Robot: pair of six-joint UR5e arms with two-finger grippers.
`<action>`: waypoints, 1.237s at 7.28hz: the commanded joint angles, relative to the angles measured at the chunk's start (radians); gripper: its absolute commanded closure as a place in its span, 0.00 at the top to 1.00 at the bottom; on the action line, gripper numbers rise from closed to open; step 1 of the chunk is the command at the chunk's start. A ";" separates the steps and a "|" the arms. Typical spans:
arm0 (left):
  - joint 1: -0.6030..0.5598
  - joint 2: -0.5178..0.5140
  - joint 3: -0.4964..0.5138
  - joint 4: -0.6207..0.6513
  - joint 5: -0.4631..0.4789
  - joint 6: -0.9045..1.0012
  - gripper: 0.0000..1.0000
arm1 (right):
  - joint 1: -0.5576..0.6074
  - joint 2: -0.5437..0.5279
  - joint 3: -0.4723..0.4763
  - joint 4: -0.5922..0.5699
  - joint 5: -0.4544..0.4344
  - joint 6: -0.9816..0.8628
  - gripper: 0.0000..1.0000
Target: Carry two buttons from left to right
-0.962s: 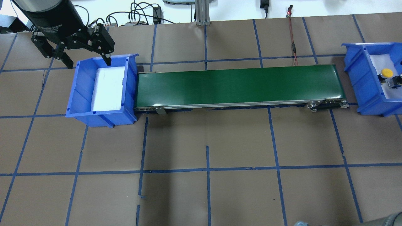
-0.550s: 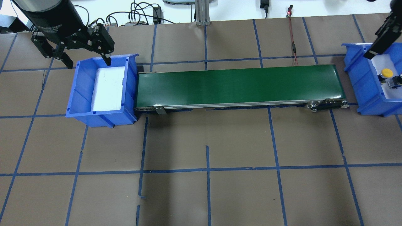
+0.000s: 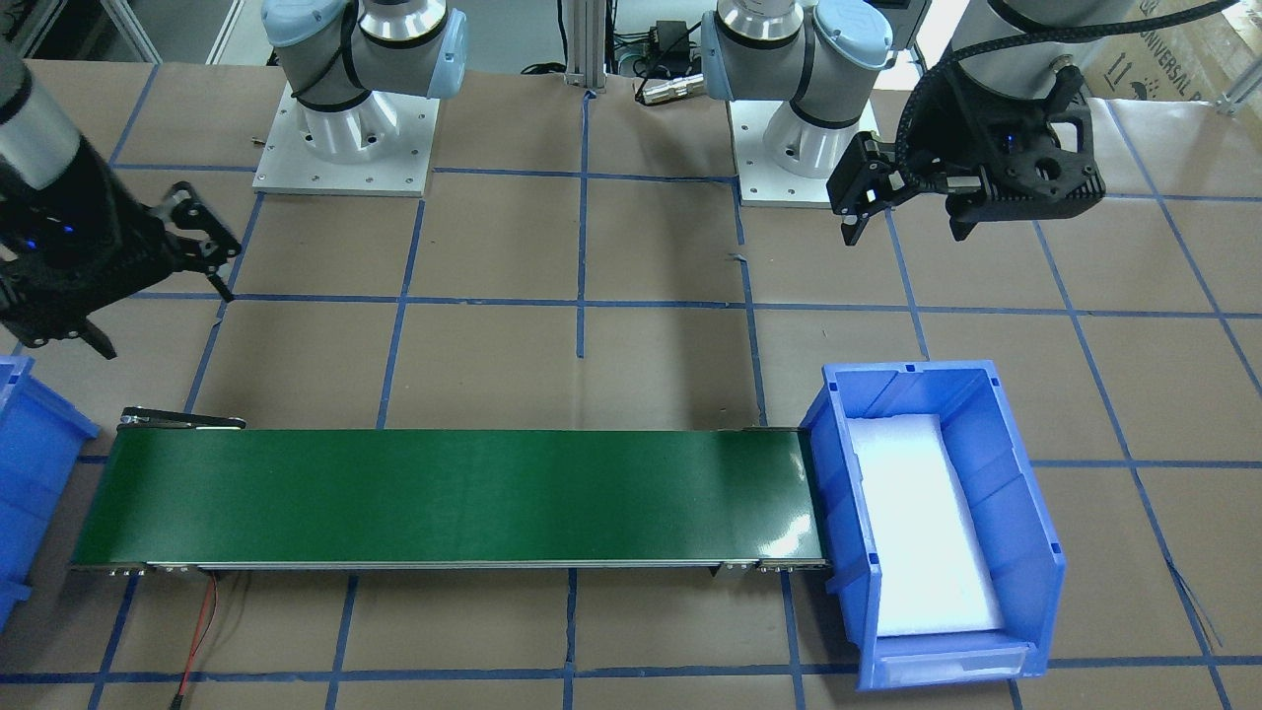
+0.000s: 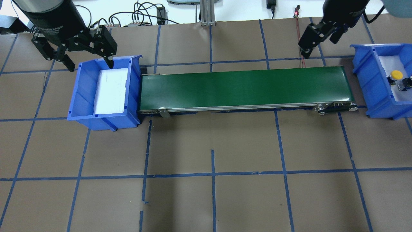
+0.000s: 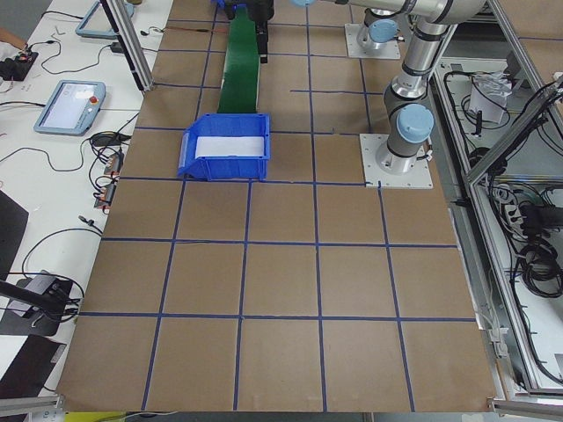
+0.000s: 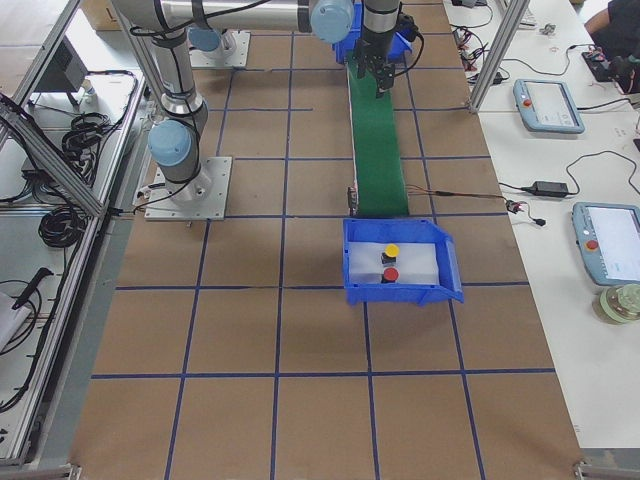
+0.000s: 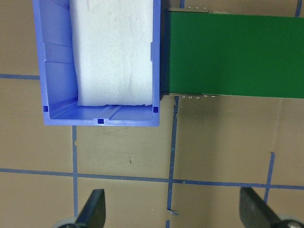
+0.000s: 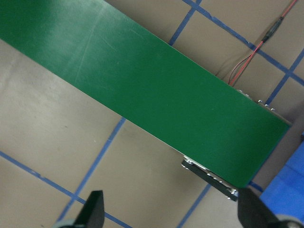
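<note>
Looks basically done to me: the yellow button [image 6: 392,250] and red button [image 6: 390,273] sit in the right bin [image 6: 400,293]. I'd just lift the left pincer [image 3: 904,235] and right pincer [image 3: 166,320] straight up, both wide open and empty. Watch the red wire [image 4: 301,45] and belt [image 4: 244,87] near the right one; the left bin [image 4: 80,109] holds only foam.

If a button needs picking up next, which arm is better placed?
Right. The yellow button and red button lie in the right bin; the right claw hangs open near that end of the belt. The left claw, also open, is at the far left bin.
</note>
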 commanded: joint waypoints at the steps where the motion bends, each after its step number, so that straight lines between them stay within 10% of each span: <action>1: 0.015 0.011 -0.010 0.000 -0.002 0.003 1.00 | 0.067 0.001 0.003 0.013 0.009 0.373 1.00; 9: 0.015 0.014 -0.023 0.006 -0.003 -0.006 1.00 | 0.067 0.004 -0.005 0.015 0.009 0.427 1.00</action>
